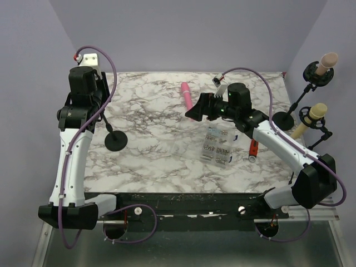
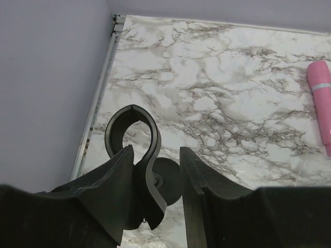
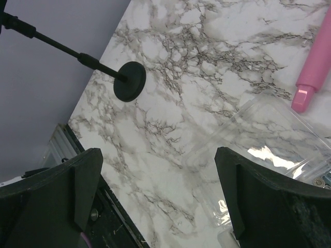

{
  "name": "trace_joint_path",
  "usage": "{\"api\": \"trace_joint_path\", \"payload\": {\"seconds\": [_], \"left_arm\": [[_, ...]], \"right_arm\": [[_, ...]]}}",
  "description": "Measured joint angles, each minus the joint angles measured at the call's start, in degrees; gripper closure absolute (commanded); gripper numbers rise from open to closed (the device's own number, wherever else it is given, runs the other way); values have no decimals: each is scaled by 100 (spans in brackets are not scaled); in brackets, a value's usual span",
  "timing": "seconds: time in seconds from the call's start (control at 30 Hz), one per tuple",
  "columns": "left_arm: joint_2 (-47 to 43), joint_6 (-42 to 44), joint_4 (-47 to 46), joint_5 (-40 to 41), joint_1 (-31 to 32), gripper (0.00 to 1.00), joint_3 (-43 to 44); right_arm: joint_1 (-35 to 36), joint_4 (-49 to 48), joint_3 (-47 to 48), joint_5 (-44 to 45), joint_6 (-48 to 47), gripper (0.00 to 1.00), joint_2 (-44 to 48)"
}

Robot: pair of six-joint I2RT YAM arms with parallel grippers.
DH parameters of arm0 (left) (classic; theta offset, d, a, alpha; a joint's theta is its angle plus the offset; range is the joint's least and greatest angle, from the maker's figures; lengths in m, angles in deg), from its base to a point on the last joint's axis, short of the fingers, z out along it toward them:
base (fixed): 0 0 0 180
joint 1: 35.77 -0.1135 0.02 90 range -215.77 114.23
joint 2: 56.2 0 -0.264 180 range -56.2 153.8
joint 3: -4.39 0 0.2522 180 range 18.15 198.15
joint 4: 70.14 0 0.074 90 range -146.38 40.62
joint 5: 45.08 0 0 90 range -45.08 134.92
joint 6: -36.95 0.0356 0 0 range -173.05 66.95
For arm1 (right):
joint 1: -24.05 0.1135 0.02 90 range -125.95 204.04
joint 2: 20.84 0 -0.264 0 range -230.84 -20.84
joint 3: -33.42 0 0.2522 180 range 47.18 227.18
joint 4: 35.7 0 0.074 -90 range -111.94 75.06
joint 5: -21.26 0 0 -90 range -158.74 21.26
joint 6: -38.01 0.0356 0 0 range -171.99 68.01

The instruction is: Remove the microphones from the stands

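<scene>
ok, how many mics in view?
3. A pink microphone lies on the table, toward the back. A tan microphone sits in the far stand past the right edge, and a cream microphone in the nearer stand. None looks hidden.

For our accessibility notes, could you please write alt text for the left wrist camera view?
The left gripper straddles the empty black stand clip, with a gap showing on one side. Its round base sits below on the marble table, and a pink microphone lies at the right edge.
</scene>
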State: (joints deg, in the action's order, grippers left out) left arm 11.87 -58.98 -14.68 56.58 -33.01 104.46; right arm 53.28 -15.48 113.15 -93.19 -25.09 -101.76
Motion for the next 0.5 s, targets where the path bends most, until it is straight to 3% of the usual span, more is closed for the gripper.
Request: {"api": "trace_joint_path", "payload": {"seconds": [0.23,0.5], "left_arm": [[157,120,-127,114,0,70,-72],[-111,155,-1075,431,52,80,-946]], "right_arm": [[0,-22,-66,85,-39,0,0],[0,-33,-79,136,-101,0,0]]}}
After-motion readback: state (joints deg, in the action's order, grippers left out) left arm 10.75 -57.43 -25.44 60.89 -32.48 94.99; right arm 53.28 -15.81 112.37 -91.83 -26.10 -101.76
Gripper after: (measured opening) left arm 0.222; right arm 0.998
